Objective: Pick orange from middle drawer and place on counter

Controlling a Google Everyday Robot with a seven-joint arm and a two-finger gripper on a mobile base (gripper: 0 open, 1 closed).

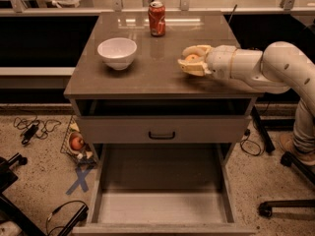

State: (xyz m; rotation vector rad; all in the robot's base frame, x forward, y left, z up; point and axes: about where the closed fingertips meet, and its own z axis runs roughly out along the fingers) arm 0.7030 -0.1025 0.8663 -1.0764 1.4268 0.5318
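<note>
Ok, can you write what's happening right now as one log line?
hand: shut on orange, over counter | middle drawer: open, empty | stage: orange not yet released

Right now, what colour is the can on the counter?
Red can, camera view. The gripper holds the orange above the counter.

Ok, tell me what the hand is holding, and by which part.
The hand, over the right side of the counter, holds the orange, with its fingers clamped on opposite sides of the fruit.
</note>
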